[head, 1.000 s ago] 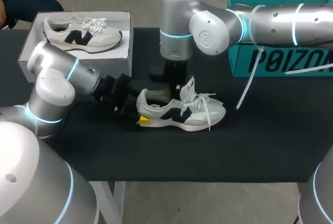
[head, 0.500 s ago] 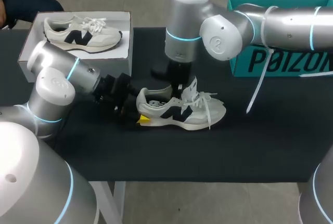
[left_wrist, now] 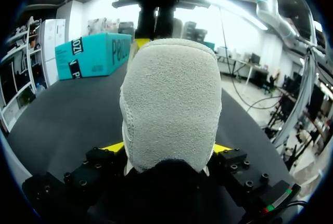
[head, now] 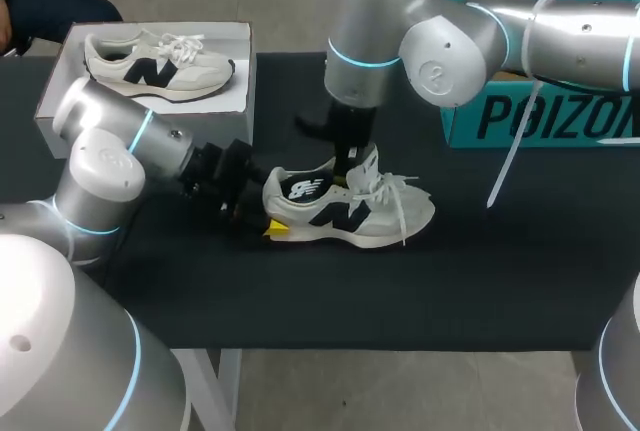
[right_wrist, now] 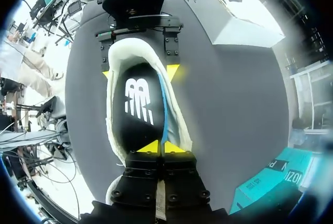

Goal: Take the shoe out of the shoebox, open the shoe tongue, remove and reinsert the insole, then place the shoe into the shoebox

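Observation:
A pale grey shoe [head: 345, 213] with a black side mark lies on its sole in the middle of the black table [head: 500, 271], toe to the right. My left gripper [head: 258, 215] is shut on its fuzzy heel [left_wrist: 169, 99], one yellow tip on each side. My right gripper [head: 352, 163] hangs over the shoe's mouth, its tips [right_wrist: 161, 147] pressed together on the insole. Ahead of them the black insole [right_wrist: 139, 104] with a white logo is being drawn up out of the shoe. My left gripper [right_wrist: 139, 70] clasps the heel at the far end.
A white shoebox [head: 60, 81] at the back left holds a second, matching shoe [head: 160, 63]. A teal box [head: 540, 116] stands at the back right, under my right arm. White laces [head: 400, 201] trail over the shoe's toe.
My right arm has shifted right and back with the insole pinched, drawing it up. The shoe's mouth has opened and the insole's logo now shows. The left arm has not moved.

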Available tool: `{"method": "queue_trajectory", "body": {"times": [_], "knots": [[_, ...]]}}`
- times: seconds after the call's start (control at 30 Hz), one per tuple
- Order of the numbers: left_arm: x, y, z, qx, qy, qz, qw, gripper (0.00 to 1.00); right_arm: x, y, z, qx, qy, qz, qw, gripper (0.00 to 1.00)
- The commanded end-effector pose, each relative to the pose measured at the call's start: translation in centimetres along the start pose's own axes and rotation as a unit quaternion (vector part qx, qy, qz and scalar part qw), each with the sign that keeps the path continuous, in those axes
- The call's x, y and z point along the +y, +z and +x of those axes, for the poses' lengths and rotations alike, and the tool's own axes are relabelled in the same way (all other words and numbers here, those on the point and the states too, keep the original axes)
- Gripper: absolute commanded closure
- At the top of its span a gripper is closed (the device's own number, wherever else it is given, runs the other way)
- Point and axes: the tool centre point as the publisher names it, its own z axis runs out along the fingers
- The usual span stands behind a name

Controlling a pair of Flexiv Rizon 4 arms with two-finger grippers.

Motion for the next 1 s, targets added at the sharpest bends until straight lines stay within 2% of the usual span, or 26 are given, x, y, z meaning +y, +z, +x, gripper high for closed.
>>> {"method": "queue_trajectory", "body": {"times": [0.03,0.23,0.5,0.73,0.87,1.0], "knots": [[0.1,0.2,0.0,0.001,0.0,-0.002,1.0,1.0,-1.2,-0.7,0.2,-0.007,0.008,-0.006,1.0,1.0],[0.1,0.2,0.0,0.001,0.0,-0.002,1.0,1.0,-2.2,-1.3,-0.5,-0.018,0.027,-0.012,0.999,1.0],[0.1,0.2,0.0,0.001,0.0,-0.002,1.0,1.0,-1.3,-3.4,-1.3,-0.045,0.021,-0.038,0.998,1.0],[0.1,0.2,0.0,0.001,0.0,-0.002,1.0,1.0,-1.2,-4.3,-1.5,-0.049,0.037,-0.082,0.995,1.0],[0.1,0.2,0.0,0.001,0.0,-0.002,1.0,1.0,-0.9,-4.4,-1.7,-0.053,0.038,-0.092,0.994,1.0],[0.1,0.2,0.0,0.001,0.0,-0.002,1.0,1.0,-0.4,-3.4,-1.7,-0.044,0.033,-0.094,0.994,1.0]]}}
